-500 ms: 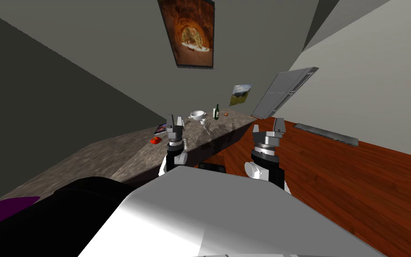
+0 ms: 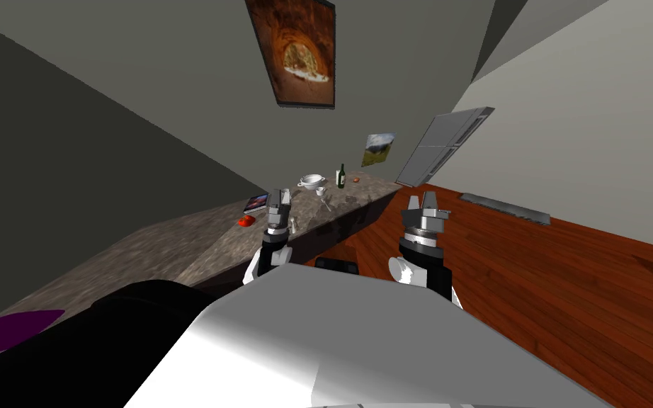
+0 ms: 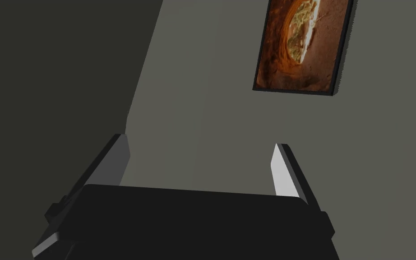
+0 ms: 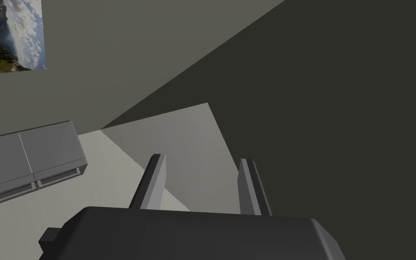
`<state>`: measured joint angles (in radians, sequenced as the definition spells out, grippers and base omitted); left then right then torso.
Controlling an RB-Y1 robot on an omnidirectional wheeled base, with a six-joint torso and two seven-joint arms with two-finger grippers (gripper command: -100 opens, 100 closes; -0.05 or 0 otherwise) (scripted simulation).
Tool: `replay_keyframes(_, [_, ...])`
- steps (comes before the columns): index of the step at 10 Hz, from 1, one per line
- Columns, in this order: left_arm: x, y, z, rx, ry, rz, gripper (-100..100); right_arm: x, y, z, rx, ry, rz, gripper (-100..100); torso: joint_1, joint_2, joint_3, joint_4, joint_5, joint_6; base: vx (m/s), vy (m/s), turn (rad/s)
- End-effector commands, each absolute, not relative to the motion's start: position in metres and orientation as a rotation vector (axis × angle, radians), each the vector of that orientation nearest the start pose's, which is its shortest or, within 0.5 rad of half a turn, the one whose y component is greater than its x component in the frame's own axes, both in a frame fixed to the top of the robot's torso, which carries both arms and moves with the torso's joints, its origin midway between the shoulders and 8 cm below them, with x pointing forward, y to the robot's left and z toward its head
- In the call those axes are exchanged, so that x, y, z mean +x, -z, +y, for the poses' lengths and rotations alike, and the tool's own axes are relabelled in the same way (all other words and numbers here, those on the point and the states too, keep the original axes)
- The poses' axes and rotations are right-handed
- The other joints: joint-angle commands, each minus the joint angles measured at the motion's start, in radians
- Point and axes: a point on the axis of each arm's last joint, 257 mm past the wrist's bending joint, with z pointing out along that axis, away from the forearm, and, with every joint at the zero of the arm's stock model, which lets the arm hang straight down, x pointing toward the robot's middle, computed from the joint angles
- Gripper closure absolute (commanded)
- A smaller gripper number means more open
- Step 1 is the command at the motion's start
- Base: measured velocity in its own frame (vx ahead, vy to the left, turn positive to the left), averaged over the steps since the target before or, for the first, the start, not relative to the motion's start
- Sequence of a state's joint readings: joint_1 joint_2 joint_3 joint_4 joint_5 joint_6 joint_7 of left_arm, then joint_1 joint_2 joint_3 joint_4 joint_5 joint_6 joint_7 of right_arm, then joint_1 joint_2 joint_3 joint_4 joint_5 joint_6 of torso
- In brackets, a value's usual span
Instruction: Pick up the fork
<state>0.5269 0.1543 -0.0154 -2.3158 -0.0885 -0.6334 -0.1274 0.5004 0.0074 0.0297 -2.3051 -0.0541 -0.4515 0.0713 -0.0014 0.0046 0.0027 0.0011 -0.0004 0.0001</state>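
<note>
So, the fork [image 2: 326,205] is lying flat on the mottled stone counter [image 2: 176,244], out toward its far end. It's sitting just on the near side of a small white cup [image 2: 321,190] and a white two-handled bowl [image 2: 310,181], with a green bottle [image 2: 341,176] a bit to the right of those. It's well apart from both grippers, so I'm reading this as the approach stage, with nothing grabbed yet.

The left gripper [image 2: 279,193] is hanging above the counter's right edge with its fingers pointing up. A book [image 2: 256,204] and a small red thing [image 2: 246,221] are lying on the counter to its left. The right gripper [image 2: 423,198] is hanging further right, over the wooden floor [image 2: 530,283] and off the counter. Both arms are being carried close in, fingers up. My guess is that's a travel pose, keeping the blades away from the counter edge while the base is closing in.

The head view is giving me the fork's spot and the layout around it, but the fork is tiny there, so I can't tell which way the tines are pointing. The wrist views are giving me the fingers properly. The left pair is spread wide with nothing between them. The right pair is parted too, with a narrower gap, and is also gripping nothing.

The left arm is looking like the likelier candidate, being on the counter side. Pinching something that thin and flat is probably going to be fiddly.
</note>
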Motion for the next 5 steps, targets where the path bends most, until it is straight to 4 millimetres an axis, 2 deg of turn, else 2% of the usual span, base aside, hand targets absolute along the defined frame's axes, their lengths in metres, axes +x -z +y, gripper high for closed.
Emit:
replay_keyframes(1, [0.318,-0.033,0.244,-0.326,1.153,0.765,-100,0.348,-0.026,-0.277,0.693,-1.296,0.609,0,0.000,0.000,0.000,0.000,0.000,0.000,-0.055,-0.006,-0.052])
replay_keyframes(5, [0.321,0.009,0.270,-0.333,1.057,0.922,-100,0.348,-0.026,-0.277,0.693,-1.296,0.609,0,0.003,0.000,0.000,0.000,0.001,0.000,-0.061,0.008,-0.073])
